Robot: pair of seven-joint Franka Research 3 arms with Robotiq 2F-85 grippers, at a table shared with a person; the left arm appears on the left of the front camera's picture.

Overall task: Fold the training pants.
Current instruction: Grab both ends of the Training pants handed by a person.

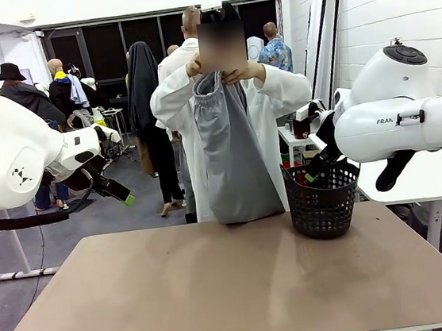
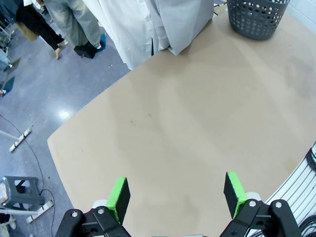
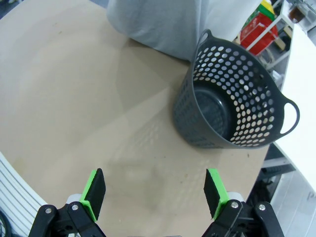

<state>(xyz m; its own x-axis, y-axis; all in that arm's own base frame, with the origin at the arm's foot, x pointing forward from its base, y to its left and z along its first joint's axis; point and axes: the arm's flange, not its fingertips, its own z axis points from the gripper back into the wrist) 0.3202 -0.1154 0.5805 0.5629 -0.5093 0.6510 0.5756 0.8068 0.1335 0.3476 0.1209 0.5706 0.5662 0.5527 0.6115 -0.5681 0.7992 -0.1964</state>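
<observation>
A person in a white coat stands at the far side and holds the light grey training pants [image 1: 235, 152] up by the gathered waistband with both hands; the legs hang down to the table's far edge. The pants' lower end also shows in the left wrist view [image 2: 185, 22] and the right wrist view [image 3: 163, 22]. My left gripper [image 2: 177, 195] hovers open above the bare tabletop, its green pads wide apart. My right gripper [image 3: 155, 192] is open too, high over the table beside the basket. Both arms are raised at the table's sides; the left gripper [image 1: 122, 194] points down and right.
An empty black perforated basket [image 1: 322, 200] stands at the table's far right, next to the hanging pants; it shows in the right wrist view [image 3: 237, 98] and the left wrist view [image 2: 256, 17]. The tan table [image 1: 219, 285] is bare. A white side table stands to the right.
</observation>
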